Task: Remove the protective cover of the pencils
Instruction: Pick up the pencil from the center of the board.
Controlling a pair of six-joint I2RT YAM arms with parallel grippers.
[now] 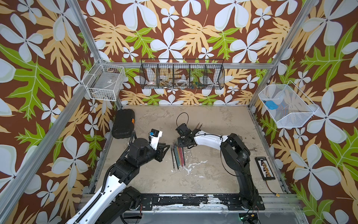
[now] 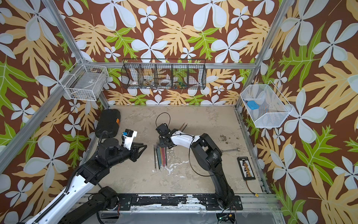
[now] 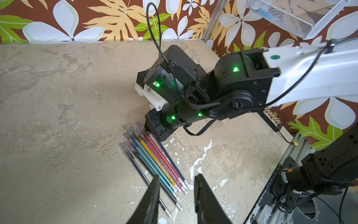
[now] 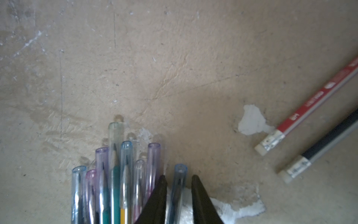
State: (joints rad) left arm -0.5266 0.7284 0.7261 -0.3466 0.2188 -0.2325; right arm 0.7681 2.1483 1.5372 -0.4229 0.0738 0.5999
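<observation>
white mesh basket (image 1: 294, 120): blue gizmo (image 1: 271, 104) inside | right hand (image 4: 178, 176): jaws slightly apart around blue-capped pencil (image 4: 177, 194) | left hand (image 3: 177, 176): parted, empty

The table (image 1: 213, 120) was seen in both top views from 1 stereo head set high above its front edge, tilted down toward the back wall. Nearly the same whole scene was shared by these 2 views, both arms included. The left wrist view was taken from low over the table, past the left gripper (image 3: 177, 175), across the pencils (image 3: 155, 159) toward the right arm (image 3: 242, 77). The right wrist view was taken very near the tabletop, past the right gripper (image 4: 178, 176); capped tips and two eraser ends were shown. The pencils were shared by all 4 views.
</observation>
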